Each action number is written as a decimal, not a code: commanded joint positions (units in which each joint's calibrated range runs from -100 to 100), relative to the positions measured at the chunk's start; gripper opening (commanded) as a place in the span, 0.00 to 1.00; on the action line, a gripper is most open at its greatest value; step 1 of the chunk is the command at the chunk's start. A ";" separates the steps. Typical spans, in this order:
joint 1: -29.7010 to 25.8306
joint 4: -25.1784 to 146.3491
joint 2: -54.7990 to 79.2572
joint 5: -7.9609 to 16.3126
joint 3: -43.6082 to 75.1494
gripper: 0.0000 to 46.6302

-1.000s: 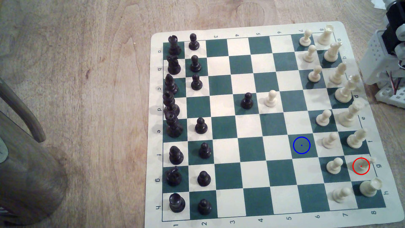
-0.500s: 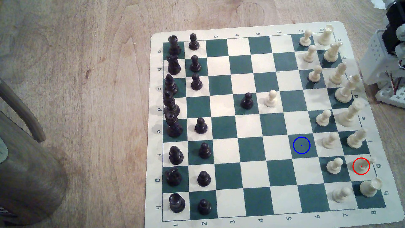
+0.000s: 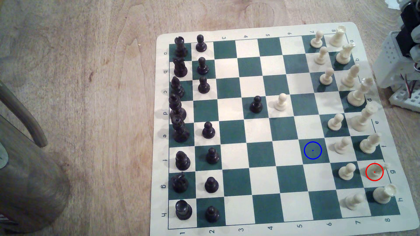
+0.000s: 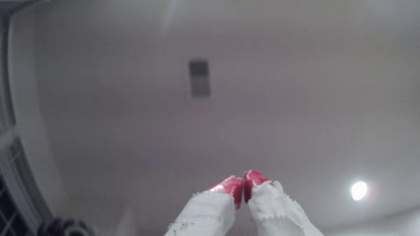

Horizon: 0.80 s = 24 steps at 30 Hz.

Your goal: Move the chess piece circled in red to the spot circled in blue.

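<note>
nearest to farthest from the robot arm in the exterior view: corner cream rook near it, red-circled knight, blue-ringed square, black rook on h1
Measured from the arm at the exterior view's upper right edge:
1. Cream rook, on the board's top right corner.
2. Red-circled knight, on the right edge lower down, and blue-ringed square, further inboard: too close to call.
3. Black rook, on the bottom left corner.

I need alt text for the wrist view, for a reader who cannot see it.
Seen from the wrist camera, the gripper is shut, its two red-tipped white fingers touching, with nothing between them. Behind it lies a blurred pale grey surface with a small dark rectangle and one bright round light.
</note>
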<state>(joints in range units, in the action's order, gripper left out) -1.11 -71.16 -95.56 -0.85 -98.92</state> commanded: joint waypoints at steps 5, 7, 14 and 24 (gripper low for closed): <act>-3.86 47.81 -0.20 -2.49 -0.99 0.00; -3.70 54.86 -0.20 -2.10 -0.90 0.01; -4.72 100.07 9.14 4.54 24.84 0.01; -9.10 144.05 38.09 14.55 67.64 0.06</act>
<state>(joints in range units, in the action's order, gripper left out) -7.08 59.84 -67.41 10.43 -47.67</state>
